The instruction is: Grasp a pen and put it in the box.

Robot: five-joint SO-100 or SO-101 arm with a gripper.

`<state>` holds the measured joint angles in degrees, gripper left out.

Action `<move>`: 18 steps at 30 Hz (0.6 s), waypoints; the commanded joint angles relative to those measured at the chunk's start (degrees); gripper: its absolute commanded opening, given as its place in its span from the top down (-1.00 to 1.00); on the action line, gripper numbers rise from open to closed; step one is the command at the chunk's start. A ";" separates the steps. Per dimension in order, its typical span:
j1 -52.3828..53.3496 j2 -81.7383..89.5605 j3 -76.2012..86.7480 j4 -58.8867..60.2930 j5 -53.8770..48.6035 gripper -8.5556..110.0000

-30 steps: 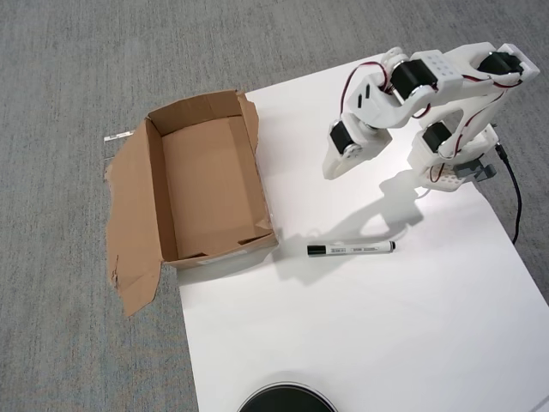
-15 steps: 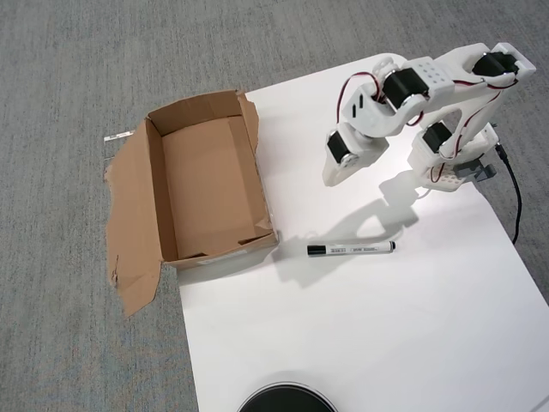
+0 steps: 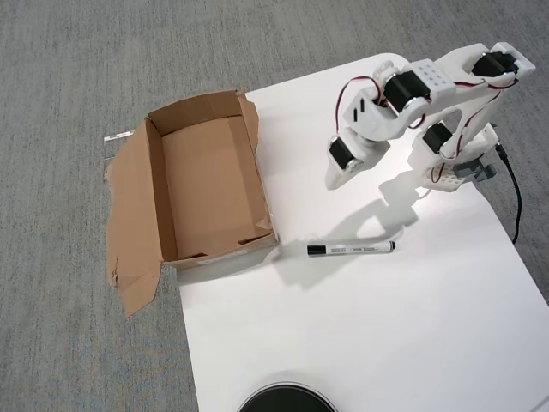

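Observation:
In the overhead view the pen lies flat on the white table, black cap to the left, small black tip to the right. The brown cardboard box stands open and empty at the table's left edge, with a large flap splayed out on its left side. My gripper hangs from the white arm above the table, right of the box and up-view of the pen, apart from both. Its fingers look closed together with nothing between them.
The arm's base stands at the table's right edge with a black cable running down beside it. A round black object pokes in at the bottom edge. Grey carpet surrounds the table.
The arm has lowered and swung slightly, bringing the gripper a little down-view toward the pen. Pen and box have not moved.

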<state>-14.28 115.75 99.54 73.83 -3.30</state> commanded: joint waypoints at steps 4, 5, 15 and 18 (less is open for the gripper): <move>-4.88 -0.09 -0.92 -0.79 -12.08 0.84; -5.58 -0.09 -0.92 -0.79 -13.58 0.84; -10.50 -2.11 -0.83 -0.70 -30.01 0.84; -10.50 -4.83 -0.92 -0.70 -32.74 0.84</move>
<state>-24.39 113.03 99.54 73.83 -32.83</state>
